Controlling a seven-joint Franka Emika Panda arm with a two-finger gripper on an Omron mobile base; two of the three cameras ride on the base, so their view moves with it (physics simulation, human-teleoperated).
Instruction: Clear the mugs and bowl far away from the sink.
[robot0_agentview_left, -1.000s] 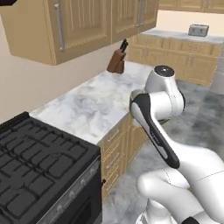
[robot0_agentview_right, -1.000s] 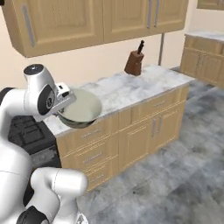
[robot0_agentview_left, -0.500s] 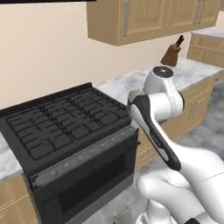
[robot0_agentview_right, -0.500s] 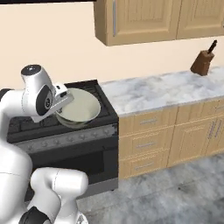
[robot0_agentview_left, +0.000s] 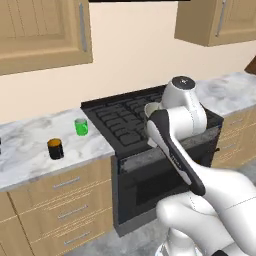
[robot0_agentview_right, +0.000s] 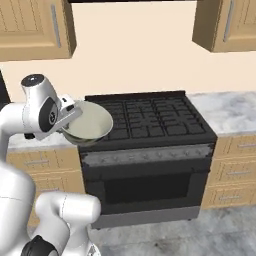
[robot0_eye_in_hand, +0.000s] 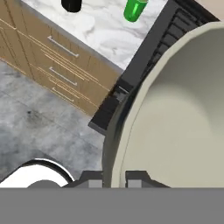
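The claw (robot0_eye_in_hand: 114, 178) pinches the rim of the bowl (robot0_agentview_right: 89, 121) and holds it up over the stove's (robot0_agentview_right: 150, 120) near left corner. A green cup (robot0_agentview_left: 81, 126) and a dark mug (robot0_agentview_left: 55, 148) stand on the worktop (robot0_agentview_left: 30, 150), left of the stove.

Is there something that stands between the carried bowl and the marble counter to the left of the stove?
Nothing visible does. The gripper holds the bowl by its rim above the stove. The counter carries a green cup and a dark cup, with bare marble around them.

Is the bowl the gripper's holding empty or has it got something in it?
Empty: the bowl shows only bare pale inside in the hand view.
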